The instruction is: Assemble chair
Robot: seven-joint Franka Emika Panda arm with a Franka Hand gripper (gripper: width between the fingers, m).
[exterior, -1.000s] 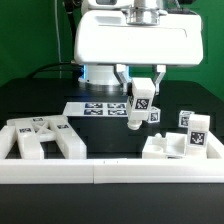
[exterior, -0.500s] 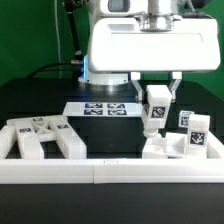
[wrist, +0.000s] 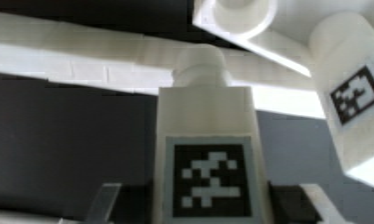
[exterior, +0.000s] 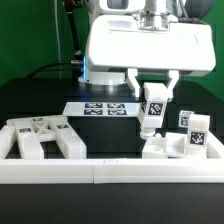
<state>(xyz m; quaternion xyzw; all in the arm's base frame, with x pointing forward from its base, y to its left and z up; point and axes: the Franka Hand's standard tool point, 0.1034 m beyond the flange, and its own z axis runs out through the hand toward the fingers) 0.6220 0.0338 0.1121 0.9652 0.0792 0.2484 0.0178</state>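
Vs a second ago: gripper has shifted toward the exterior view's right, taking the post with it. Over the last half second there is only a small shift back toward the exterior view's left, and the post now leans a bit, lower end toward the exterior view's left. Nothing lying on the tabletop has moved.

Gripper: partly closed, clamped on the upper part of the post, fingers on either side. The post hangs below them, tag facing the exterior camera. In the wrist view the post runs straight out from between the fingers, tag visible, round peg on its far end.

The post's lower end sits right over the slab, which lies against the rail near the tabletop's front corner on the exterior view's right. Can't tell whether post and slab touch. Two tagged blocks stand at that slab's side toward the exterior view's right, near the post but apart from it. A second pile of chair parts lies at the other front corner, well apart from the gripper. Marker board lies flat mid-table, behind the post.
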